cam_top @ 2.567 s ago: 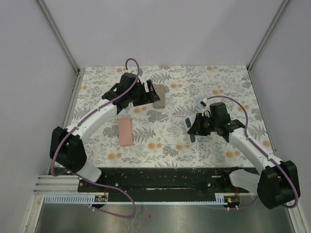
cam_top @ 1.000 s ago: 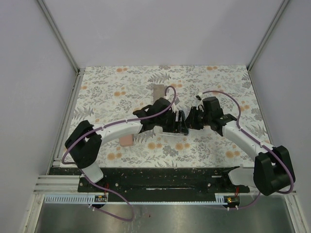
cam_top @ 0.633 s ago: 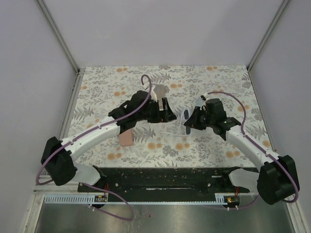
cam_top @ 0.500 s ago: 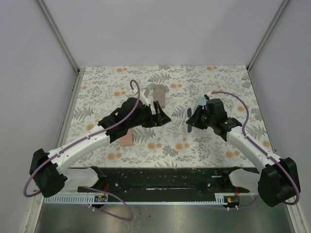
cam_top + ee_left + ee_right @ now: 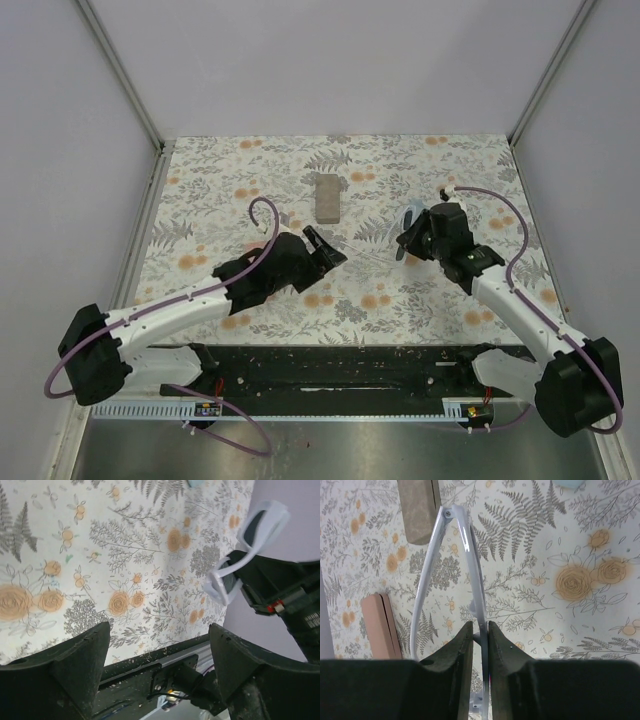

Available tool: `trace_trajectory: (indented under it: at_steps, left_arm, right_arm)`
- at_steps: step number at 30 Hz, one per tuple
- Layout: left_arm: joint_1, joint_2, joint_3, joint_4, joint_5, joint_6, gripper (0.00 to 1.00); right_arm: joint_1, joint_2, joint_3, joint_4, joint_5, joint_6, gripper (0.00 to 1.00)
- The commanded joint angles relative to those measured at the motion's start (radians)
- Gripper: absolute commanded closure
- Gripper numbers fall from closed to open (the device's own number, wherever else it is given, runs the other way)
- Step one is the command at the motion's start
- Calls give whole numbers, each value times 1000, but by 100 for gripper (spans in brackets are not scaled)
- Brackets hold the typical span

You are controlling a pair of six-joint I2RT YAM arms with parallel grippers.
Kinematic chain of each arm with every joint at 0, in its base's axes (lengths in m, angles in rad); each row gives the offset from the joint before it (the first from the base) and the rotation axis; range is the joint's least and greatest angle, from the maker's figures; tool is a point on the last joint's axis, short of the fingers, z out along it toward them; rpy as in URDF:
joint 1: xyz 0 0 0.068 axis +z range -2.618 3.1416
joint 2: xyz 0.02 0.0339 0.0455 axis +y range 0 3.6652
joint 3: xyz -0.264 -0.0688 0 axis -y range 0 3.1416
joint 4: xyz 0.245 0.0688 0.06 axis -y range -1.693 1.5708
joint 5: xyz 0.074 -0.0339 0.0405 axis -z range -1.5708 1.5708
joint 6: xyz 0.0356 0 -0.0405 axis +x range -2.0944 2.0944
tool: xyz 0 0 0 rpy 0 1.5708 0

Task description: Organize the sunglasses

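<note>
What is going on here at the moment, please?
The right pincer is shut on the white sunglasses and holds them above the flowered table. The left pincer hangs open and empty close by. A tan case and a pink case lie on the table.

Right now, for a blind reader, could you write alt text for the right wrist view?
The right gripper pinches the white sunglasses above a floral table. A tan case and a pink case lie on the left.
</note>
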Motion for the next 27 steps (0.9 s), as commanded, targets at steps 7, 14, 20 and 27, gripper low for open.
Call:
trace_trajectory:
  at_steps: [7, 14, 20, 27]
  left_arm:
    - [-47, 171, 276, -152, -182, -362, 16]
    - [-51, 272, 369, -172, -219, -482, 21]
    - [-51, 355, 440, -191, -237, -525, 25]
    - [-42, 465, 575, -267, -227, -523, 23]
  right_arm:
    - [21, -74, -3, 132, 168, -120, 99]
    - [34, -88, -9, 146, 167, -137, 98]
    - [63, -88, -20, 147, 176, -189, 98]
    - [132, -138, -124, 206, 179, -284, 98]
